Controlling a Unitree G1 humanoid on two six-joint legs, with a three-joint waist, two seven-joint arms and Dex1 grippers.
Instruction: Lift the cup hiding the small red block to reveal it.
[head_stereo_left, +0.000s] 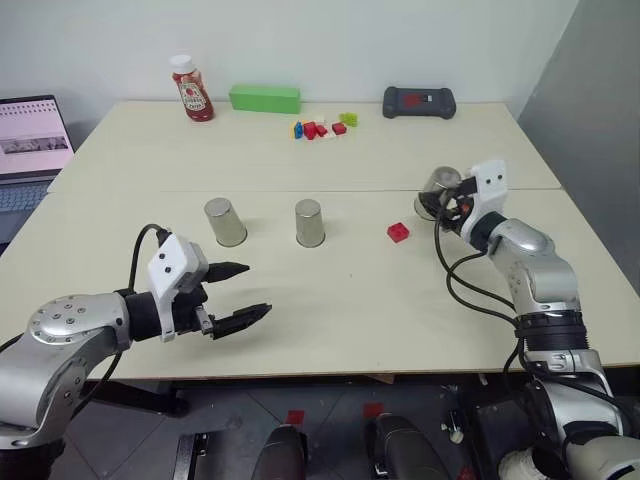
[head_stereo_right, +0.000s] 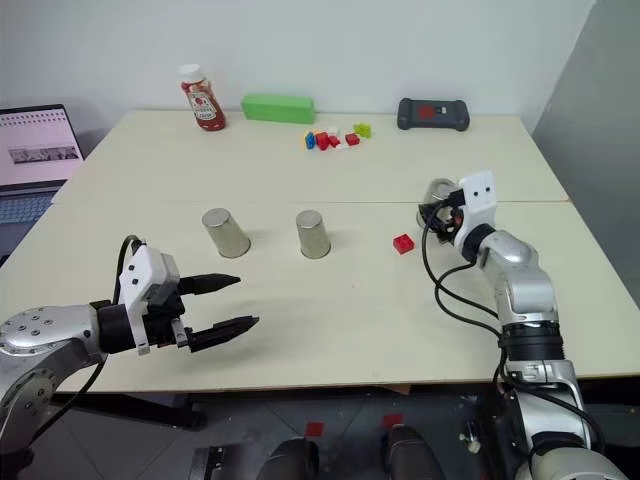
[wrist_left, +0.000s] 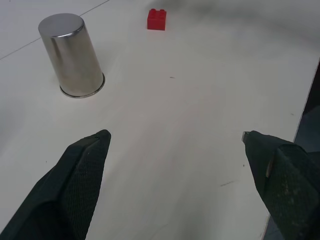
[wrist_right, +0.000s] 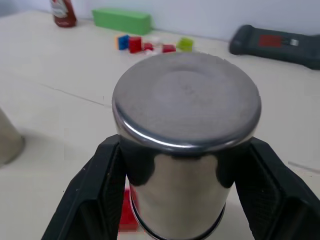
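cup: silver tumbler (wrist_right: 186, 150), upside down, clamped in the right gripper (head_stereo_left: 447, 200) at the table's right side, tilted and looking clear of the tabletop
red block: small red block (head_stereo_left: 398, 232) bare on the table (head_stereo_left: 330, 310), just left of and below the lifted cup; in the right wrist view a bit of red peeks beside the cup's lower rim
step: lift looks done, block is revealed, judged from block sitting uncovered beside the raised cup
next move: probably just hold the cup steady or set it down away from the block; needs care not to knock the block with the rim
right pincer: both black fingers (wrist_right: 95, 200) pressed on opposite sides of the cup wall, firm grip
left pincer: left gripper (head_stereo_left: 240, 292) spread wide, nothing between the fingers, hovering over the near left of the table, touching nothing
other cups: two more silver cups (head_stereo_left: 225, 221) (head_stereo_left: 310, 222) upside down mid-table, well apart from both grippers, untouched
far edge: ketchup bottle (head_stereo_left: 190, 89), green box (head_stereo_left: 265, 98), coloured bricks (head_stereo_left: 322, 127), black controller (head_stereo_left: 419, 101)
risk: tilted cup could slip if grip loosens
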